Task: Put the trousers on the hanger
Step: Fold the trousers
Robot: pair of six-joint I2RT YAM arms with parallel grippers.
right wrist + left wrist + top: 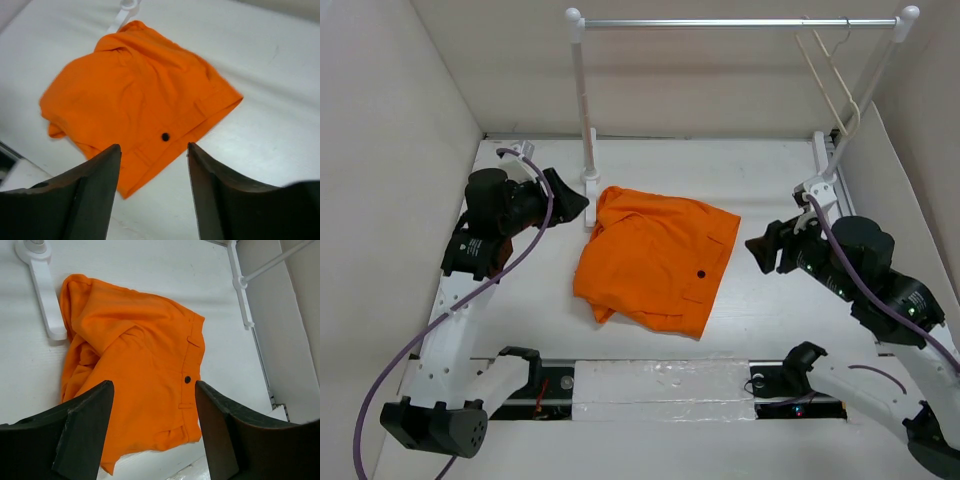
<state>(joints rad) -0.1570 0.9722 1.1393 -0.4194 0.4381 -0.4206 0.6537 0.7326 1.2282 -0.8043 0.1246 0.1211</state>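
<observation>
The orange trousers lie folded in a heap in the middle of the white table, dark button up. They also show in the left wrist view and the right wrist view. The cream-white hanger hangs from the right end of the silver bar. My left gripper is open and empty, above the table just left of the trousers. My right gripper is open and empty, just right of the trousers.
A rack with white posts and a silver bar stands at the back; its left post foot sits beside the trousers' top corner. Walls close in the table at left, back and right. A taped strip runs along the near edge.
</observation>
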